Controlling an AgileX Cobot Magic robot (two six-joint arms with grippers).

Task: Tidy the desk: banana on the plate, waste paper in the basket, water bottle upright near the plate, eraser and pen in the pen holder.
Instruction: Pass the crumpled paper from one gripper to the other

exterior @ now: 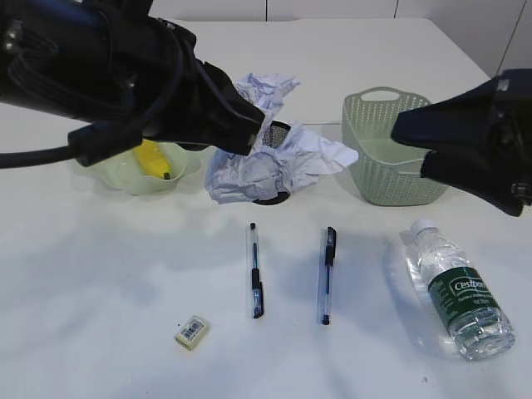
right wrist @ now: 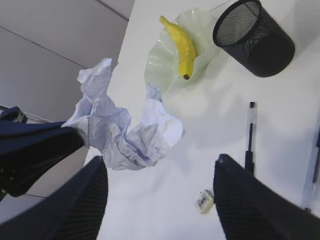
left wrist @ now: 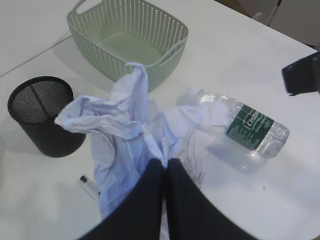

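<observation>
White desk, banana (exterior: 153,160) already on plate (exterior: 116,176): left gripper (left wrist: 165,165) clamped shut on crumpled waste paper (exterior: 266,158), held aloft over pen holder (exterior: 278,133), green basket (exterior: 391,158) off at three o'clock; right gripper (right wrist: 160,185) spread wide, empty

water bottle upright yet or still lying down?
Lying down. The water bottle rests on its side on the table, cap pointing toward the basket; no gripper touches it.

The white desk (exterior: 100,349) carries a plate (exterior: 125,176), pen holder (left wrist: 42,117), basket (exterior: 391,158), two pens (exterior: 255,270) (exterior: 327,274), an eraser (exterior: 191,332) and a lying bottle (exterior: 455,291).
</observation>
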